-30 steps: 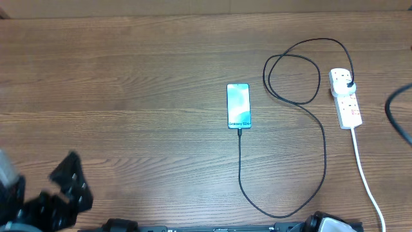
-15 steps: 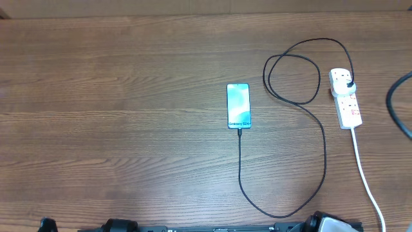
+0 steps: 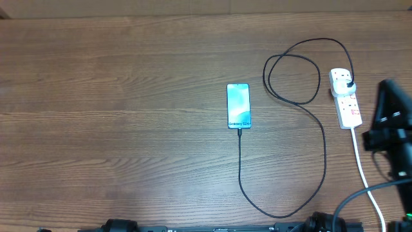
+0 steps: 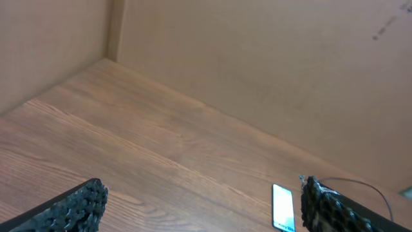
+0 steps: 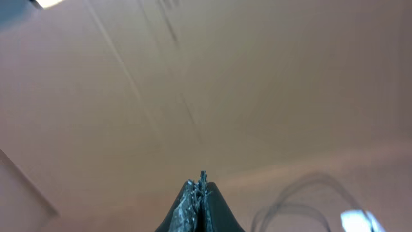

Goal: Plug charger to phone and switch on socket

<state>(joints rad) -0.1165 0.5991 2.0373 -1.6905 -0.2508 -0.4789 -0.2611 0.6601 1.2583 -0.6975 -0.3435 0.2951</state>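
The phone (image 3: 238, 106) lies flat mid-table, screen lit; it also shows in the left wrist view (image 4: 282, 206). The charger (image 3: 324, 154), a thin black cable, meets the phone's near end with its tip, loops right, and ends in a white plug (image 3: 348, 82) seated in the socket (image 3: 346, 103), a white strip with red marks. My right gripper (image 3: 386, 90) is shut and empty, just right of the socket; its closed fingers show in the right wrist view (image 5: 201, 193). My left gripper (image 4: 203, 212) is open and empty, held high and out of the overhead view.
The socket's thick white cord (image 3: 365, 180) runs toward the table's front edge under my right arm. Cardboard walls (image 4: 257, 71) stand at the table's far and left sides. The charger loops show blurred in the right wrist view (image 5: 302, 200).
My left arm has left the bottom-left of the overhead view. My right arm has come in from the right edge and now stands beside the socket.
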